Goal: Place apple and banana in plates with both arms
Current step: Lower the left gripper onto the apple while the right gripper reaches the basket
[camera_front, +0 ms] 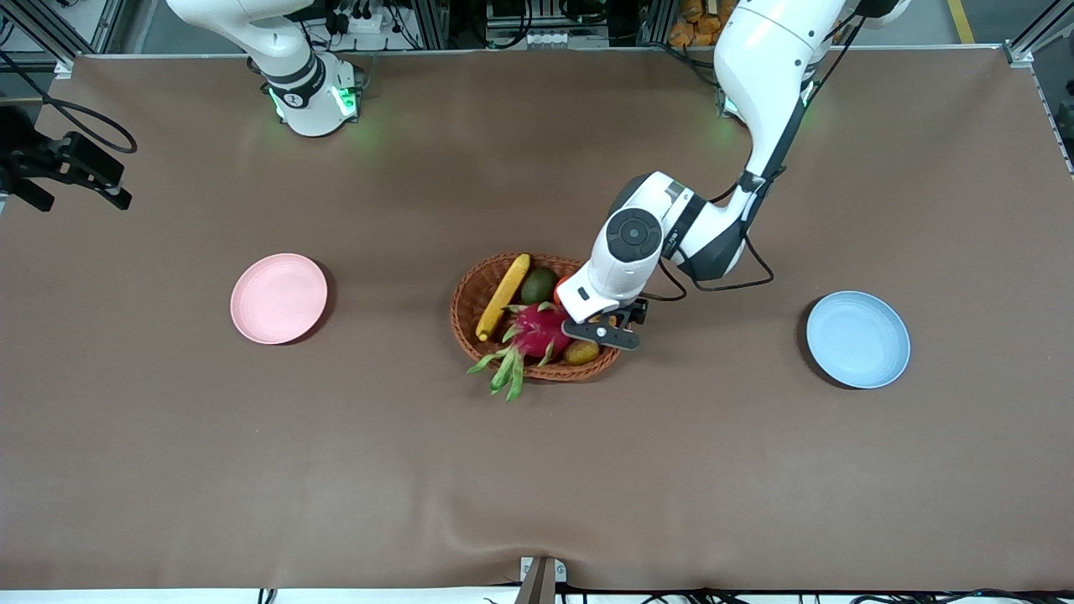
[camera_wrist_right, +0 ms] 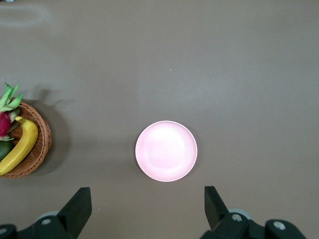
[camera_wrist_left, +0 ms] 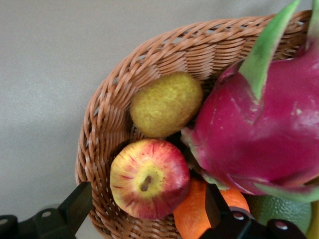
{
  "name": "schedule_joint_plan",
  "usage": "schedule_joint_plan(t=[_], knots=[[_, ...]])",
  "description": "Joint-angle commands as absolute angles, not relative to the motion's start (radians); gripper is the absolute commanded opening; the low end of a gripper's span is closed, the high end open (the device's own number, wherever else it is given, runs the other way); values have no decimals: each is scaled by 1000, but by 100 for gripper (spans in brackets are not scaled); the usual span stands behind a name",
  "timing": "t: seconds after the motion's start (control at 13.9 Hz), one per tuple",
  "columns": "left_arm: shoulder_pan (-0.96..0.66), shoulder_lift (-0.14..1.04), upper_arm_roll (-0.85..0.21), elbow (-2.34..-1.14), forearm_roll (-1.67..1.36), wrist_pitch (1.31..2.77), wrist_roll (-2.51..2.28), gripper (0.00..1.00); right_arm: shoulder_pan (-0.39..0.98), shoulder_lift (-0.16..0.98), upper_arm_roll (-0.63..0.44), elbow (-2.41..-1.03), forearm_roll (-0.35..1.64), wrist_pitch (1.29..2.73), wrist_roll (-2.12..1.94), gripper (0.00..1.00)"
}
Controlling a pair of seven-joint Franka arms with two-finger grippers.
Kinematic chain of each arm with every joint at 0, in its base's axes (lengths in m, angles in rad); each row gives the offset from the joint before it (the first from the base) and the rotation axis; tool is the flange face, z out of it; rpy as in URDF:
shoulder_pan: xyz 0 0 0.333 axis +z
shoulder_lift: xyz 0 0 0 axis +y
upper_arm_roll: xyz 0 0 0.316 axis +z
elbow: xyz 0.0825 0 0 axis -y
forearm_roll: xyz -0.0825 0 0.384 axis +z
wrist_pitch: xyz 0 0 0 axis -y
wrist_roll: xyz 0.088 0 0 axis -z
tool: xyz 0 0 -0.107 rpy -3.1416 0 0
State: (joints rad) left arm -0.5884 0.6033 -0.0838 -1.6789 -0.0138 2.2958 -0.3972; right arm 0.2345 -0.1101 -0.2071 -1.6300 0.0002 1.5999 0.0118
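Two plates sit bare on the counter, the pink plate (camera_front: pixel 278 299) toward the right arm's end, the blue plate (camera_front: pixel 857 339) toward the left arm's. Midway, the wicker basket (camera_front: pixel 474 289) holds the banana (camera_front: pixel 503 295), the apple (camera_wrist_left: pixel 148 178), a dragon fruit (camera_front: pixel 539 330) and an orange (camera_wrist_left: pixel 192 219). The left claw (camera_wrist_left: pixel 147 209) hangs wide open, straddling the apple, gripping nothing. The right claw (camera_wrist_right: pixel 147 206) moves high over the pink plate, open, empty.
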Motion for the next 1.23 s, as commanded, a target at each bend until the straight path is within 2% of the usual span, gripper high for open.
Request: schedule_joint_plan(t=[0.0, 0.43, 0.65, 0.86, 1.15], knots=[[-589, 591, -87, -1716, 2, 2330, -390, 100, 276, -60, -213, -1601, 15, 1597, 61, 100], [-594, 600, -87, -1712, 5, 2344, -390, 100, 434, 96, -215, -1508, -9, 1608, 342, 100], [-594, 612, -87, -1712, 6, 2358, -390, 100, 507, 162, -213, -1519, -5, 1670, 483, 100], [-594, 612, -86, -1712, 6, 2358, -388, 100, 592, 280, -215, -1528, -8, 1741, 645, 100], [-601, 623, -86, -1710, 6, 2365, -390, 95, 630, 371, -213, -1548, 6, 1842, 689, 100]])
